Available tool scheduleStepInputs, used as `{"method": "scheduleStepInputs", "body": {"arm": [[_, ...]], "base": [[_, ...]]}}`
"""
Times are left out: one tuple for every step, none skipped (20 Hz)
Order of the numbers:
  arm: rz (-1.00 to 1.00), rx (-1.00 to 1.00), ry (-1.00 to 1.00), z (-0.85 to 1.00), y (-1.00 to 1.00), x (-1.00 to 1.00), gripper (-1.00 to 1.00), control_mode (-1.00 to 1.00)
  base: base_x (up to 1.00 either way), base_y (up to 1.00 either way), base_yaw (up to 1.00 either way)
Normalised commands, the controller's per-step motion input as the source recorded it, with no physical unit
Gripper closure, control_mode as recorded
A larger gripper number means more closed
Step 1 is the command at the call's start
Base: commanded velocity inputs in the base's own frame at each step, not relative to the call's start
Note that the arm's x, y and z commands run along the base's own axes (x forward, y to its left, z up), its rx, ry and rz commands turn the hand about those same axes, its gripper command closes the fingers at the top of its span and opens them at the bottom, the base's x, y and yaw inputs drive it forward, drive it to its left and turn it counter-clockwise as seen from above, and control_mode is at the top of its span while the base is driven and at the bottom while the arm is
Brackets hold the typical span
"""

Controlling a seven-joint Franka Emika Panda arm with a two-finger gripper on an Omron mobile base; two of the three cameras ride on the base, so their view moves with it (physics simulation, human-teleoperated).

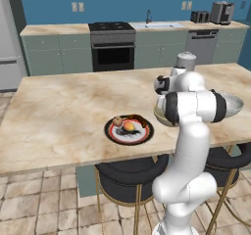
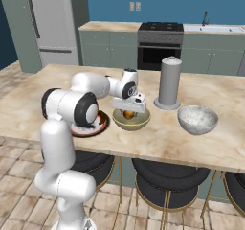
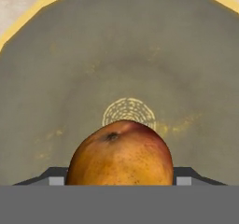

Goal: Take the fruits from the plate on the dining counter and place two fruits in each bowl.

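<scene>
Counter: long beige marble-patterned counter [image 1: 59, 111] with brown veins, carrying everything listed below; black round stools stand under its near edge.
Arm: white Franka arm with dark joints, reaching forward over the counter, its hand directly above the olive-yellow bowl.
Cylinder: tall grey cylinder with a domed cap [image 2: 170, 83], upright on the counter, behind and between the two bowls.
Plate: flat round plate with black rim, red ring and patterned white centre [image 1: 129, 130], on the counter to the left of the olive-yellow bowl. In the right base view the arm's elbow covers most of it.
Speckled bowl: round white-grey speckled bowl [image 2: 198, 119], to the right of the olive-yellow bowl and apart from it; nothing visible inside.
Olive bowl: round olive-yellow bowl [image 2: 130, 120], between plate and speckled bowl, with a pale ring mark at the middle of its floor.
Fingers: fingers [image 2: 128, 112] point down into the olive bowl, spread about the width of one fruit; a dark tip shows at each side of that fruit in the hand view, pressed against it.
Held fruit: yellow-orange round fruit with a red blush [image 3: 120, 155], clamped between the fingers, over the bowl's floor; whether it touches the floor cannot be told.
Plate fruits: three small fruits on the plate: yellow-orange [image 1: 117, 121], peach-pink [image 1: 129, 126], dark brown [image 1: 138, 119], close together.
</scene>
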Motion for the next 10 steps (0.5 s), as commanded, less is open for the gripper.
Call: {"method": "scheduleStepInputs", "body": {"arm": [[0.00,0.00,0.00,-0.14,0.00,0.31,1.00,-1.00],[0.00,0.00,0.00,-0.21,0.00,0.28,1.00,-1.00],[0.00,0.00,0.00,-0.23,0.00,0.24,1.00,-1.00],[0.00,0.00,0.01,-0.23,0.00,0.15,1.00,-1.00],[0.00,0.00,0.01,-0.21,0.00,0.04,1.00,-1.00],[0.00,0.00,0.01,-0.15,0.00,0.00,1.00,-1.00],[0.00,0.00,0.01,-0.14,0.00,0.00,1.00,-1.00],[0.00,0.00,0.00,-0.10,0.00,0.00,1.00,-1.00],[0.00,0.00,0.01,-0.08,0.00,0.00,1.00,-1.00],[0.00,0.00,0.05,-0.11,-0.01,0.00,1.00,-1.00]], "base": [[0.00,0.00,0.00],[0.00,0.00,0.00],[0.00,0.00,0.00],[0.00,0.00,0.00],[0.00,0.00,0.00],[0.00,0.00,0.00],[0.00,0.00,0.00],[0.00,0.00,0.00],[0.00,0.00,0.00],[0.00,0.00,0.00]]}}
